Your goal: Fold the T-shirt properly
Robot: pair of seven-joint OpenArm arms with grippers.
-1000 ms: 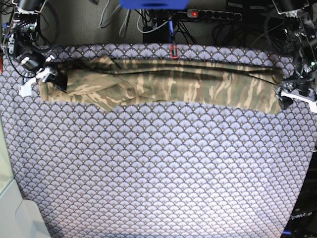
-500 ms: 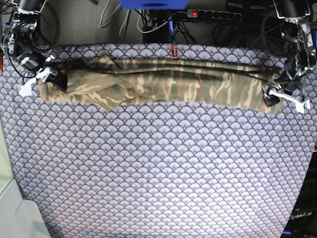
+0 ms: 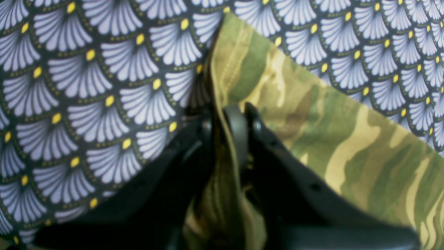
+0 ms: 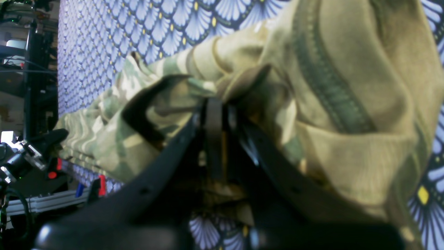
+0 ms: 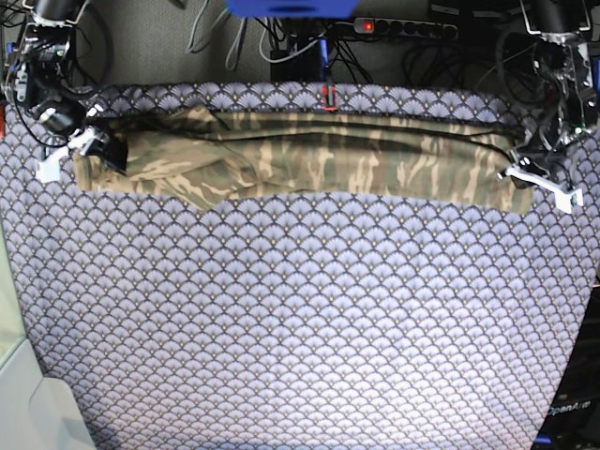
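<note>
From where I stand, the near half of the tabletop (image 5: pixel 300 356) is just the purple scallop-patterned tablecloth (image 5: pixel 281 309) stretching wide toward me. Further back, the T-shirt (image 5: pixel 319 164) lies as a long, narrow camouflage band running across the far part of the cloth, almost from one side edge to the other, its near edge mostly straight with a small step down toward the end the right arm holds.

At one end of that band the left gripper (image 5: pixel 517 175) sits low at the cloth. Its wrist view shows the black fingers (image 3: pixel 239 135) pressed together on a raised ridge of the shirt's edge, the fabric pinched upright between them while the rest of the shirt spreads flat away over the scallop pattern.

At the opposite end the right gripper (image 5: pixel 94 148) is down on the shirt too. Up close, its dark fingers (image 4: pixel 213 125) are closed tight on a bunched fold of tan and olive fabric, with a stitched hem curving past just beside them and more of the shirt trailing off across the tablecloth.

Beyond the far edge of the tabletop there is a tangle of black cables (image 5: pixel 281 42) and a power strip (image 5: pixel 403 28) with a red light glowing.
</note>
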